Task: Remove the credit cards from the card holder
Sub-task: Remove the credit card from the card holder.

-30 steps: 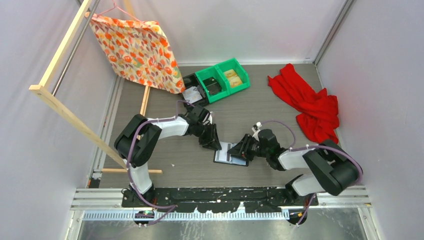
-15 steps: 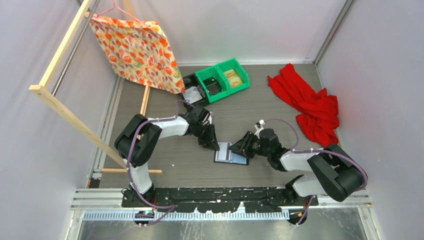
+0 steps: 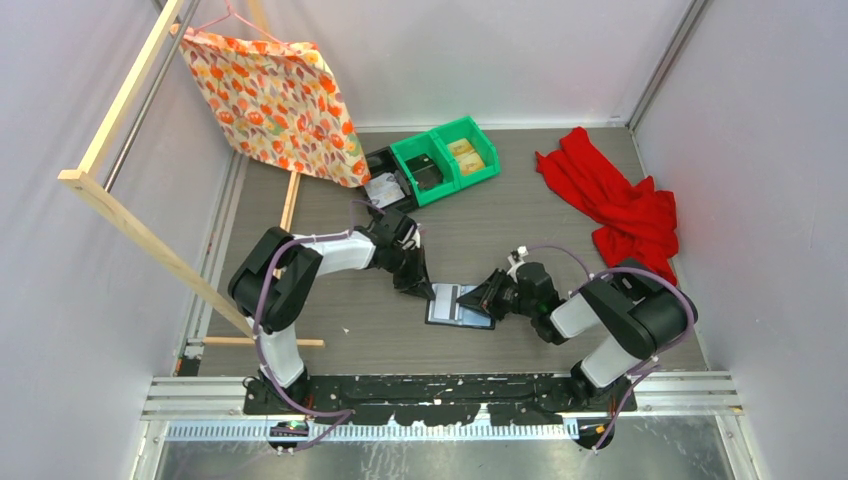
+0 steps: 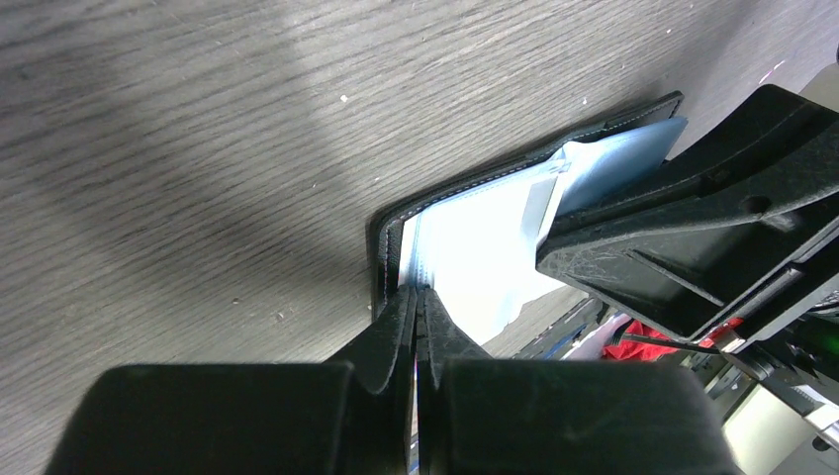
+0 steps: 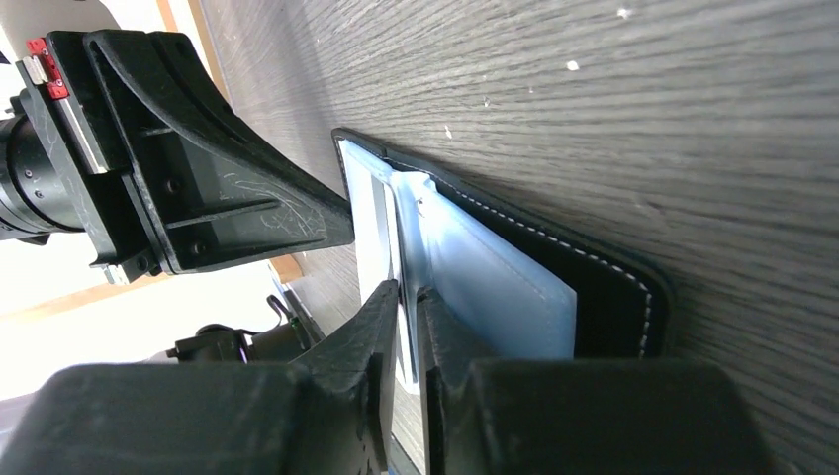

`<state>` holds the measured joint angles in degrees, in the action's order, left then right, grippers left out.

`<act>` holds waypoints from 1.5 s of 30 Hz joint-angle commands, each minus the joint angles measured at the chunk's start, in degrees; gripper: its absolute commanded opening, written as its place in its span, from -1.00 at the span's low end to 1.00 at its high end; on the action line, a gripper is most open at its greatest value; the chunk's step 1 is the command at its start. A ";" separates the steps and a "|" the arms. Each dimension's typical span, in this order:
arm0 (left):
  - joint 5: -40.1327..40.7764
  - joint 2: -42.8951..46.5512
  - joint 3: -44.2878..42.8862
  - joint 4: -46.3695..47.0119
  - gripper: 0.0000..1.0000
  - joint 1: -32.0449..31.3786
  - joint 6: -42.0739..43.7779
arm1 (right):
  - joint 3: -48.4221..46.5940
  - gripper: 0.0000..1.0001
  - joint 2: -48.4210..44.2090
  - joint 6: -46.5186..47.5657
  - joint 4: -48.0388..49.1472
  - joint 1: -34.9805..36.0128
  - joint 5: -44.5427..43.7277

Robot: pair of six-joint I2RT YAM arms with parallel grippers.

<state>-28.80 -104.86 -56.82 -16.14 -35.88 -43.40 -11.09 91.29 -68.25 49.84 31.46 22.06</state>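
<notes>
Left hand (image 4: 418, 289): closed, the two fingertips meet at the near edge of the card holder (image 4: 388, 247). I cannot tell if a thin pale layer is caught between them.
Right hand (image 5: 408, 289): nearly closed, only a narrow gap between the fingers. A pale sheet edge stands in this gap. I cannot tell if the fingers press on it.
Two hands together: they come to the holder from opposite sides, the left one from the upper left and the right one from the right. They are very near to each other above it.
Card holder: black, it lies open and flat on the tabletop (image 3: 520, 215), between the two hands and in front of the arm bases.
Cards (image 4: 475, 247): pale, white to light blue, inside the open holder and not yet out. One pale corner is raised a little near the fold. I cannot tell card from sleeve.
Green bins (image 3: 445, 160): at the far side of the tabletop, well apart from the holder.
Black bin (image 3: 385, 182): just beside the green bins, on their left.
Red cloth (image 3: 615, 205): crumpled, far right.
Flowered cloth (image 3: 275, 100): hangs at the far left.
</notes>
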 commanded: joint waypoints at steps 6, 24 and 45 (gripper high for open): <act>9.69 -4.15 2.37 -4.71 -0.99 0.13 3.14 | 1.80 -0.96 0.77 -0.30 3.33 0.09 -1.96; 10.01 -5.70 2.00 -5.27 -0.99 0.45 3.65 | 3.84 -0.99 -14.07 4.76 -11.47 -2.28 -1.84; 8.95 -5.68 1.45 -5.15 -0.99 0.51 3.85 | 0.91 -0.34 -6.12 1.89 -1.07 -2.22 5.22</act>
<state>-30.28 -105.89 -57.58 -16.84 -35.38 -43.00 -8.54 83.53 -66.57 45.54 29.39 26.68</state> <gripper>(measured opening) 0.012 0.331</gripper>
